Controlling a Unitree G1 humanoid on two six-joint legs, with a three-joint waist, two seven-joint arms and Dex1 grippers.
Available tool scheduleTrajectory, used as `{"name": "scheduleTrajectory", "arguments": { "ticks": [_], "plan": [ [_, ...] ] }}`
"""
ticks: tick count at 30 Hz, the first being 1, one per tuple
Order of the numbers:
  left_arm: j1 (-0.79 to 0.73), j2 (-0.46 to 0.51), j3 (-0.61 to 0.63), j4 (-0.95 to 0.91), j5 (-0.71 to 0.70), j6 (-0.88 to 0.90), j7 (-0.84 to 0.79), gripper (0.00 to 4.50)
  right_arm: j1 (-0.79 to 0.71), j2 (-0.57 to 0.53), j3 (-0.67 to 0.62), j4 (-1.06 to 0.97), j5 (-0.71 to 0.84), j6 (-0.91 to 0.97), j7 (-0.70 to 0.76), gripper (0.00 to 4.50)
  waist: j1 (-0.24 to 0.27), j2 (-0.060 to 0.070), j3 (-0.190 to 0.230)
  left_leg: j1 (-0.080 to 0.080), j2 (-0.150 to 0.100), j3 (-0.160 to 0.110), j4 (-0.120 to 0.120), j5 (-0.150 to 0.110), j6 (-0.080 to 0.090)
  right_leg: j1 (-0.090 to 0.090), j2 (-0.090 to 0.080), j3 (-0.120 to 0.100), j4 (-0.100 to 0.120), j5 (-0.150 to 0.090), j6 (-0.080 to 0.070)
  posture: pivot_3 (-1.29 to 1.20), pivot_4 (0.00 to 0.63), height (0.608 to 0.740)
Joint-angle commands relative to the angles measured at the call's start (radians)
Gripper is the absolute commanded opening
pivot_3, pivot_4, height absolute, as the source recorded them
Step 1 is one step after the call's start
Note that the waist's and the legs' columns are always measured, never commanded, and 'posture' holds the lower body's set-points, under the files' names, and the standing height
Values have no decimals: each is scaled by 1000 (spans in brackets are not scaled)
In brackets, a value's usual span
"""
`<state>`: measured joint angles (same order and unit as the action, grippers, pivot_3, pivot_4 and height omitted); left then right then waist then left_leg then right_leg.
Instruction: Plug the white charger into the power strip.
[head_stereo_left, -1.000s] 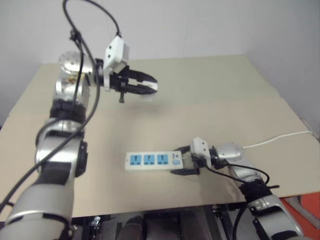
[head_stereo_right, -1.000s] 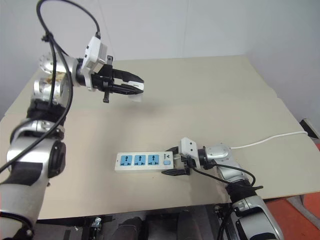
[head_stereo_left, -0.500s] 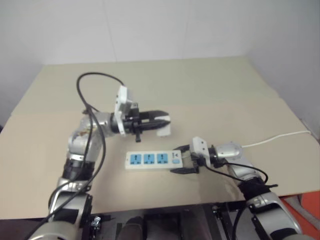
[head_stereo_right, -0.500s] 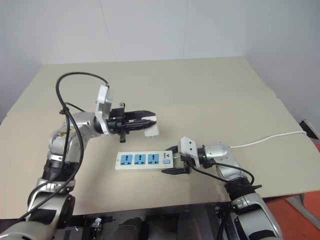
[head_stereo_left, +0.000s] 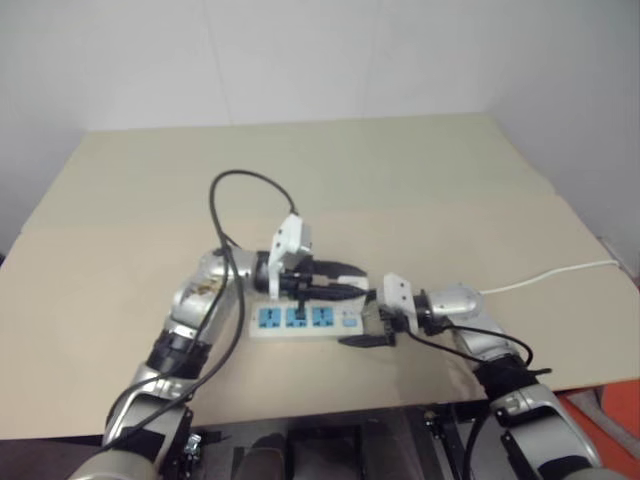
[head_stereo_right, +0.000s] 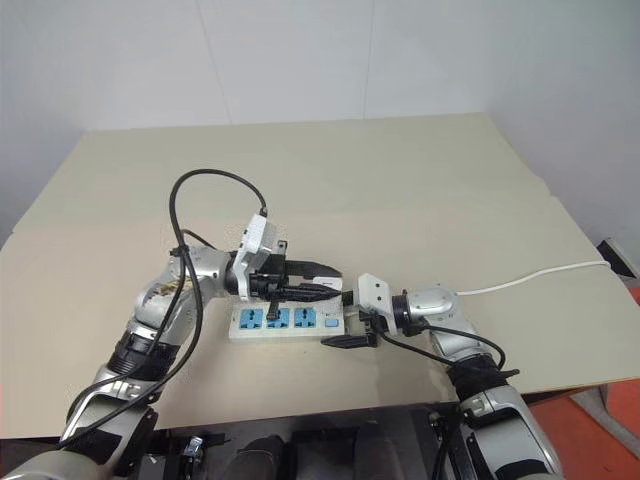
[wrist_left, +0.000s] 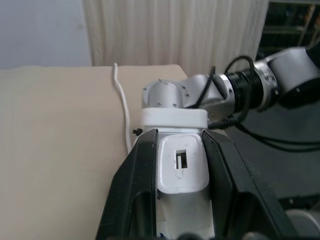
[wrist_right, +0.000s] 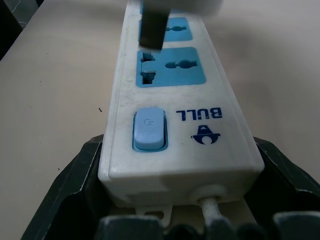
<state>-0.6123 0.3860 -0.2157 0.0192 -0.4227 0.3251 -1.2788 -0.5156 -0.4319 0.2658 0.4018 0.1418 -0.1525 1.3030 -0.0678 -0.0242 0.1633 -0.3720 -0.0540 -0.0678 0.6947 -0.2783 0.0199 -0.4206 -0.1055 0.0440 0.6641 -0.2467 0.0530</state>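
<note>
White charger (wrist_left: 182, 170): small rigid plastic block, light, smooth sides, likely a bit slippery; clamped by its two flat sides between the left gripper (head_stereo_right: 330, 280) jaws, which looks the right hold since it leaves the prong side free. In the left wrist view its end face shows a small slot. It hangs just above the power strip (head_stereo_right: 285, 321), over the blue sockets near the switch end, not yet seated.

Strip: long stiff bar, light enough to slide on the desk (head_stereo_left: 420, 180) under a push, so it needs bracing. Right gripper (head_stereo_left: 368, 322) jaws grasp its cord end, by the blue switch (wrist_right: 149, 130). Thin white cord (head_stereo_left: 550, 276) trails off toward the robot's right, limp.
</note>
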Motion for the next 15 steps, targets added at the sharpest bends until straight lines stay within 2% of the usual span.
{"name": "scheduleTrajectory", "arguments": {
  "ticks": [1,15],
  "plan": [
    [-10,4,-9,2,13,-42,-22,1075,-3,14,21,-16,-21,-8,-11,3417,0,0,0,0,0,0,0,0,0,0,0,0,0,0,0,0,150,740],
    [51,78,28,-30,-2,-36,-30,1075,4,11,17,-18,-20,-7,-15,3417,0,0,0,0,0,0,-1,0,0,0,0,0,0,0,0,0,150,740]
  ]
}}
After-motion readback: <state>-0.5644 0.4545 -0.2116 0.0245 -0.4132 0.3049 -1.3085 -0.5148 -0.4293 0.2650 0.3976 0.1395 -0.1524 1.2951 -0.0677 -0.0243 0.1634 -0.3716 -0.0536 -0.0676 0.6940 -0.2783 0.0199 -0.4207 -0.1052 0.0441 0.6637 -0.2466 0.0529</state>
